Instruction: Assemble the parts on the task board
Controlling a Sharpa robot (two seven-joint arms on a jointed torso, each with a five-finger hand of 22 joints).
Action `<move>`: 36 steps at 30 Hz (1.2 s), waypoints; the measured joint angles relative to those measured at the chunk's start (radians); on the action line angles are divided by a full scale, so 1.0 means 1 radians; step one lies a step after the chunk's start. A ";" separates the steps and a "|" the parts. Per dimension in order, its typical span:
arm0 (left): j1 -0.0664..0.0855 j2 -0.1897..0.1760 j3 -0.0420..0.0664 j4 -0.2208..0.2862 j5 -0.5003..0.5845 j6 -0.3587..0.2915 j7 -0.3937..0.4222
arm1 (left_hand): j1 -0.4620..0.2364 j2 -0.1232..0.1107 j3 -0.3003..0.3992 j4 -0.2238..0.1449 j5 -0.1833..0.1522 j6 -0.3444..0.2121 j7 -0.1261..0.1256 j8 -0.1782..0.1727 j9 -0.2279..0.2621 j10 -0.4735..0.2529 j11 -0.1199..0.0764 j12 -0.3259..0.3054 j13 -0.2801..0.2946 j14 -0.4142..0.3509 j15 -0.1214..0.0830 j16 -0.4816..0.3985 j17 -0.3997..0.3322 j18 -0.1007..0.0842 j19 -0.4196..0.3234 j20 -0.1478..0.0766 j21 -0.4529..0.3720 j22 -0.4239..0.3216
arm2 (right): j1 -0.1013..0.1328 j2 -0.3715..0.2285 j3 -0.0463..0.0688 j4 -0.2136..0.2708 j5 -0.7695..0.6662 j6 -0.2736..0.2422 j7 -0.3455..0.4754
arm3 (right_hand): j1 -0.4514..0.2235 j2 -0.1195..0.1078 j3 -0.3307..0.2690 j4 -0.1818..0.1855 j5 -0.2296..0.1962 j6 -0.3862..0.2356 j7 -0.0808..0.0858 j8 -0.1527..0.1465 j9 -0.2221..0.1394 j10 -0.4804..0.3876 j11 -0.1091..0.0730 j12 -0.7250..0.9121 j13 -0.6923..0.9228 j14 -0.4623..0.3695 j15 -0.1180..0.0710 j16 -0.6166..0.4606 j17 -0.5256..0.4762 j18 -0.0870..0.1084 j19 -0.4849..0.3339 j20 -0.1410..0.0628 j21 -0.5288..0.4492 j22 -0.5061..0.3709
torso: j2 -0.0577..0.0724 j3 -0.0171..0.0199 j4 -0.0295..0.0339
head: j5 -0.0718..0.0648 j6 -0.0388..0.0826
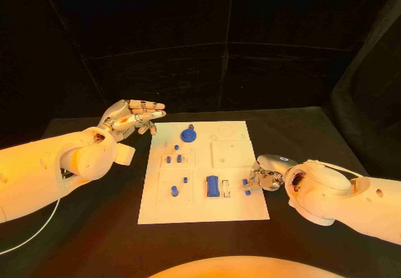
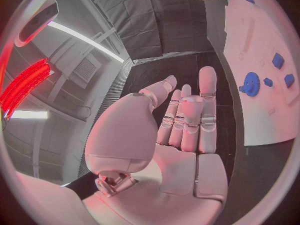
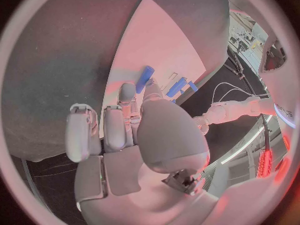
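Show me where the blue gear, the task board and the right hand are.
blue gear (image 1: 189, 136), head view, centre of its round face.
task board (image 1: 238, 209), head view, bare white area near its front edge.
right hand (image 1: 266, 177), head view, middle of the hand at the board's right edge.

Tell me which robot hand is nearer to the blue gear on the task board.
Left. The left robot hand hangs open just beyond the task board's far left corner, near the blue gear. The right robot hand is at the board's right edge, farther away.

Right hand (image 1: 269, 175) fingers' grip on the small blue part (image 1: 247, 184) at the task board (image 1: 204, 211) edge, too small to tell
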 measured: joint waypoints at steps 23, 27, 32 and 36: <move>0.000 -0.005 -0.001 0.002 0.000 0.005 -0.006 | 0.000 0.000 0.000 0.000 0.000 0.000 0.000 0.000 0.000 0.000 0.000 0.000 0.000 0.000 0.000 0.000 0.000 0.000 0.000 0.000 0.000 -0.001 | -0.016 0.052 0.014 -0.006 -0.253 0.092 -0.006 | 0.066 0.021 0.077 -0.045 0.097 0.016 -0.003 -0.043 -0.008 0.005 -0.002 0.025 0.036 0.000 0.000 0.025 0.054 0.000 0.007 0.000 0.012 0.000 | -0.001 -0.0010 0.0004 | 0.004 -0.003; 0.000 -0.006 -0.001 0.002 0.000 0.006 -0.007 | 0.000 0.000 0.000 0.000 0.000 0.000 0.000 0.000 0.000 0.000 0.000 0.000 0.000 0.000 0.000 0.000 0.000 0.000 0.000 0.000 0.000 -0.001 | -0.020 0.044 0.011 0.005 -0.244 0.070 -0.011 | 0.067 0.021 0.117 -0.030 0.232 0.021 -0.005 -0.056 -0.013 0.009 -0.005 0.027 0.046 -0.003 -0.004 0.034 0.068 0.000 0.016 -0.002 0.023 0.000 | -0.001 -0.0001 0.0003 | 0.004 -0.002; 0.000 -0.006 -0.001 0.002 0.000 0.007 -0.008 | 0.000 0.000 0.000 0.000 0.000 0.000 0.000 0.000 0.000 0.000 0.000 0.000 0.000 0.000 0.000 0.000 0.000 0.000 0.000 0.000 0.000 -0.001 | -0.025 0.023 0.007 0.031 -0.164 0.022 -0.019 | 0.079 0.033 0.181 -0.012 0.301 0.026 -0.007 -0.075 -0.038 0.013 -0.009 0.036 0.058 0.000 -0.008 0.038 0.080 0.000 0.019 -0.005 0.026 0.000 | -0.001 0.0001 0.0002 | 0.004 -0.002; 0.000 -0.006 -0.001 0.001 0.000 0.007 -0.009 | 0.000 0.000 0.000 0.000 0.000 0.000 0.000 0.000 0.000 0.000 0.000 0.000 0.000 0.000 0.000 0.000 0.000 0.000 0.000 0.000 0.000 -0.001 | -0.030 0.012 0.003 0.050 -0.080 -0.019 -0.023 | 0.089 0.022 0.233 0.006 0.304 0.033 -0.004 -0.078 -0.038 0.016 -0.012 0.036 0.060 0.000 -0.008 0.038 0.082 0.000 0.019 -0.005 0.026 0.000 | -0.001 0.0000 0.0003 | 0.004 -0.002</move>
